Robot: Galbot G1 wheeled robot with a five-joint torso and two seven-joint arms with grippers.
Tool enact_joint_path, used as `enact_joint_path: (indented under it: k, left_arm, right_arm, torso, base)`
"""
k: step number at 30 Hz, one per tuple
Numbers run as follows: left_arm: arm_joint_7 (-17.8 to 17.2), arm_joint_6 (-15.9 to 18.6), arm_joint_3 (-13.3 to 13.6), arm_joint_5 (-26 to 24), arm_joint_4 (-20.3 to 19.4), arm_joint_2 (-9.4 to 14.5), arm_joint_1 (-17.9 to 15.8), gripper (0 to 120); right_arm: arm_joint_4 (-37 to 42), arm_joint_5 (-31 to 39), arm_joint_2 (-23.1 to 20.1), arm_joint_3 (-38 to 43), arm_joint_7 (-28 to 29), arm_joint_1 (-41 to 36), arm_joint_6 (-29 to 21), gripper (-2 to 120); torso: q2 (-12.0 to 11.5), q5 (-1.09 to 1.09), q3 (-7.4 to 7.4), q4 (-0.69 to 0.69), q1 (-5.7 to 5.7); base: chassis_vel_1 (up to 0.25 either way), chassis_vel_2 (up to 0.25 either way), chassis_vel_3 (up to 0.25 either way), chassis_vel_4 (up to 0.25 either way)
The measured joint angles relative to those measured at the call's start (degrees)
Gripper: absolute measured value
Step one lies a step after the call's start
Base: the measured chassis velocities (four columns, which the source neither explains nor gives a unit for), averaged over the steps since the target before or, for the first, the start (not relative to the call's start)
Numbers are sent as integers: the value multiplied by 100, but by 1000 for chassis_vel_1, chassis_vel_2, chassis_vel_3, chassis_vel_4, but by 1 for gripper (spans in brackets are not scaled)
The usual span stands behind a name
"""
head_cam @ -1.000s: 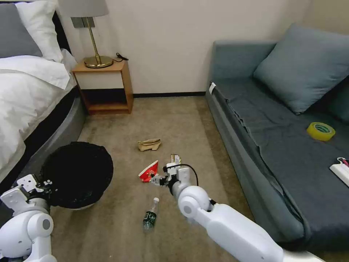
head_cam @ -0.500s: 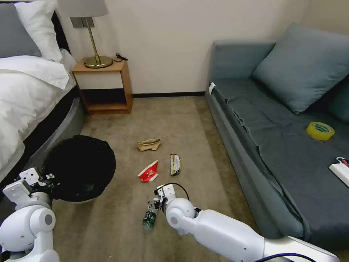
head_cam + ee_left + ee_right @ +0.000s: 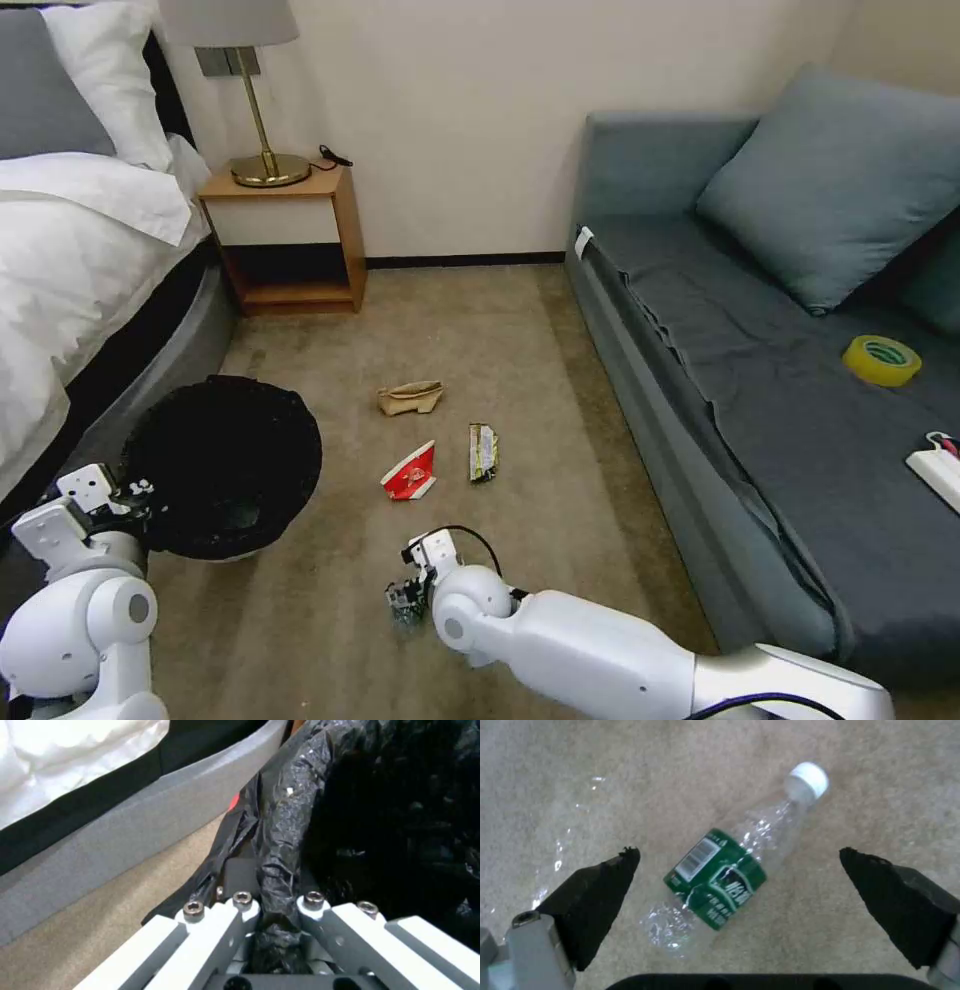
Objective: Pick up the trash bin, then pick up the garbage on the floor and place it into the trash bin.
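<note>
Four litter pieces on carpet; right gripper (image 3: 737,862) spread over bottle (image 3: 720,877); left gripper (image 3: 277,907) apparently clamps trash bin (image 3: 225,465) liner.

bottle (image 3: 715,877) sits right between the right claw's (image 3: 403,597) spread fingers, carton (image 3: 410,473), wrapper (image 3: 483,452) and paper bag (image 3: 410,398) further ahead, bin (image 3: 225,465) off left.

Arms: you see glossy white shells with round grey-capped joints.
Left end effector (image 3: 277,907): white links, silver hex screws.
Right end effector (image 3: 740,885): black wedge pads (frayed tips), black cable.
</note>
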Motion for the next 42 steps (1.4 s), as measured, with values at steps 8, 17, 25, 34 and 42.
enact_joint_path:
  k: [8,17,25,34,42]
  left_arm:
    - [32,-54,19,124,-32,-58,56,2]
    - [69,-93,41,225,-13,-94,70,2]
    - [99,-129,53,395,100,-110,42,2]
    - [108,-134,64,406,99,-113,32,2]
    - [112,-147,84,430,109,-129,38,2]
  right_arm:
    - [-390,-189,192,-74,-173,-38,103,100]
    - [-849,-464,325,-114,-325,-77,258,100]
    - [-1070,-578,428,-152,-411,-87,311,100]
    - [-1305,-672,504,-220,-480,-101,347,100]
    - [-1525,-765,601,-236,-551,-90,387,100]
  torso:
    - [0,0,0,0,0]
    - [0,0,0,0,0]
    - [0,0,0,0,0]
    - [0,0,0,0,0]
    - [0,0,0,0,0]
  base:
    - [0,0,0,0]
    - [0,0,0,0]
    - [0,0,0,0]
    - [0,0,0,0]
    - [0,0,0,0]
